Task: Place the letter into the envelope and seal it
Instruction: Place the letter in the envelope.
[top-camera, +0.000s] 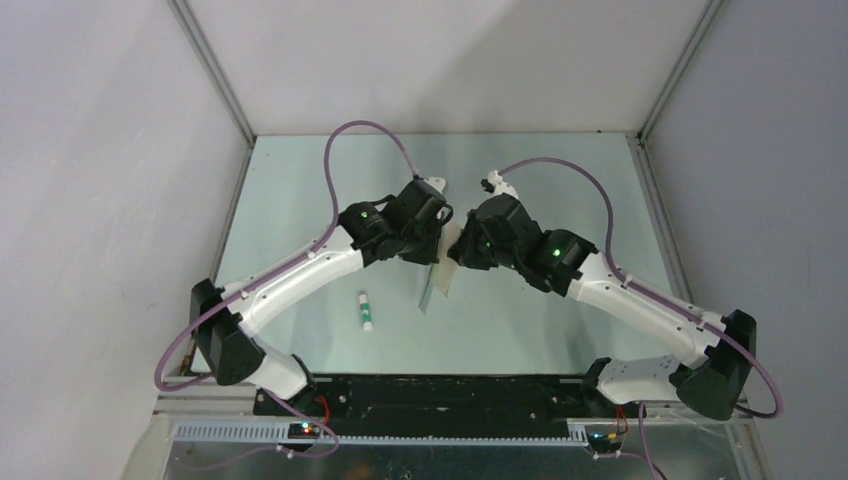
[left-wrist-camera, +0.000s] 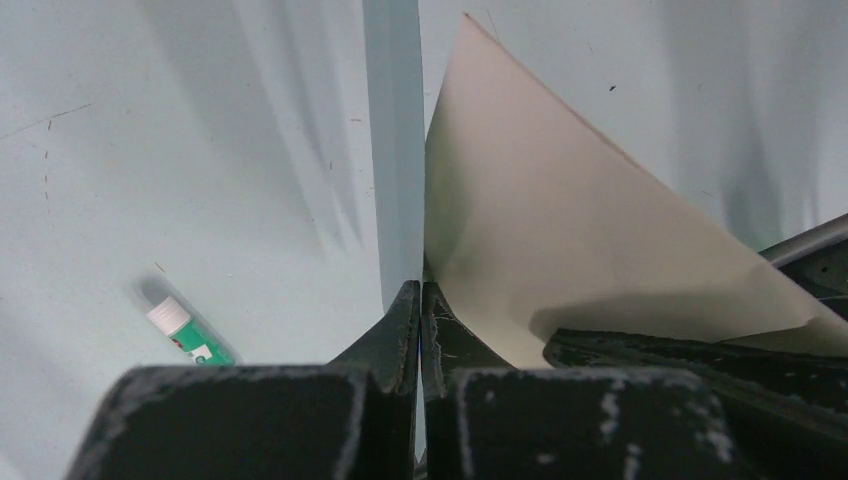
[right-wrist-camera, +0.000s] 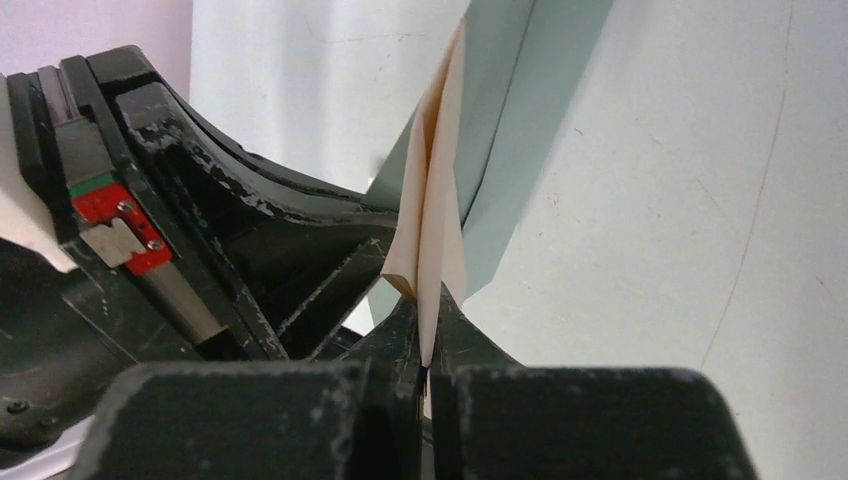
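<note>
Adjacent — envelope (left-wrist-camera: 395, 150) in left gripper (left-wrist-camera: 420, 290), letter (right-wrist-camera: 440, 200) in right gripper (right-wrist-camera: 428, 310)

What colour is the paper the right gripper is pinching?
Tan-beige. The letter shows best in the left wrist view, right beside the teal-grey envelope.

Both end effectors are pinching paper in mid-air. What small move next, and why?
Probably ease the right end effector, shut on the letter, sideways to line its edge up with the envelope, which the left end effector pinches; the letter lies alongside it, not visibly inside.
</note>
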